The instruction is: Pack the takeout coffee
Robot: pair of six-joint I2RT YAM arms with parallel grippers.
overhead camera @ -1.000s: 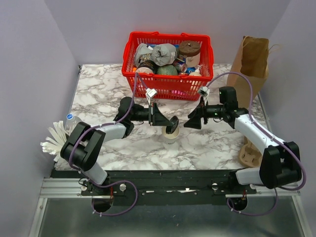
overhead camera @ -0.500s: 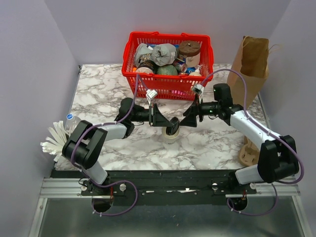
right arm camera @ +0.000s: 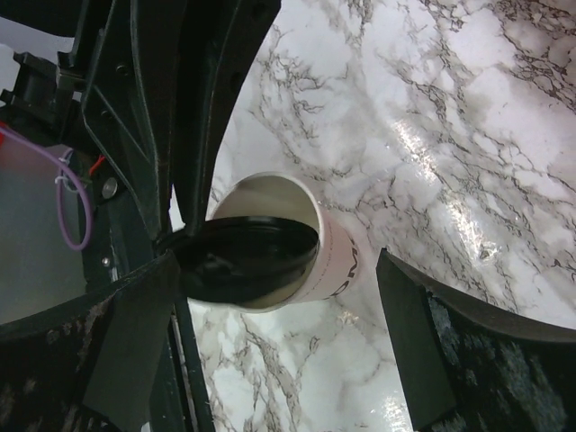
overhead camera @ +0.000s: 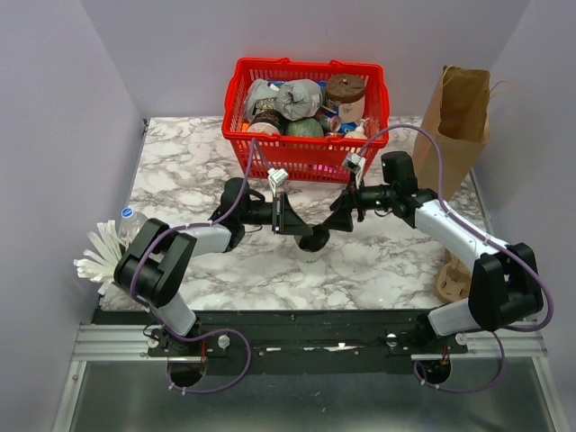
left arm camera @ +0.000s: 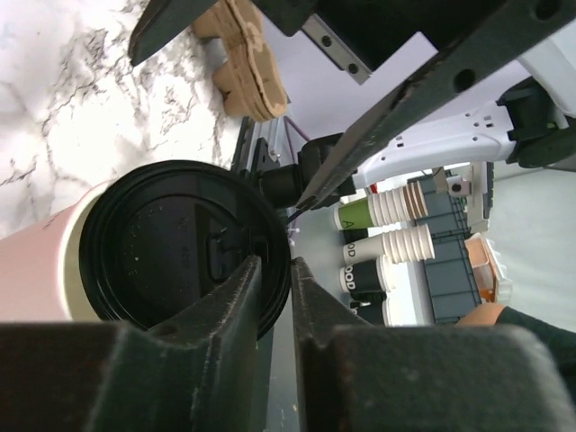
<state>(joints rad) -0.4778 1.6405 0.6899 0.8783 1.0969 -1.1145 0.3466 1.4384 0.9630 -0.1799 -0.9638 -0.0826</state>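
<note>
Black lid, just released by the left hand, sits askew on the takeout coffee. Right hand gapes wide; a tug risks spilling.

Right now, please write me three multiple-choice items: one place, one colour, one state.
1. Where is the brown paper bag? A) flat in the middle of the white marble table B) upright at its far right C) at its left edge
2. What colour is the round plastic lid on the cream paper cup? A) white B) brown C) black
3. How is the right gripper? A) shut on the cup B) wide open C) shut on nothing
1 B: it stands by the right wall. 2 C: the left wrist view shows black. 3 B: its fingers stand apart, flanking the cup.
</note>
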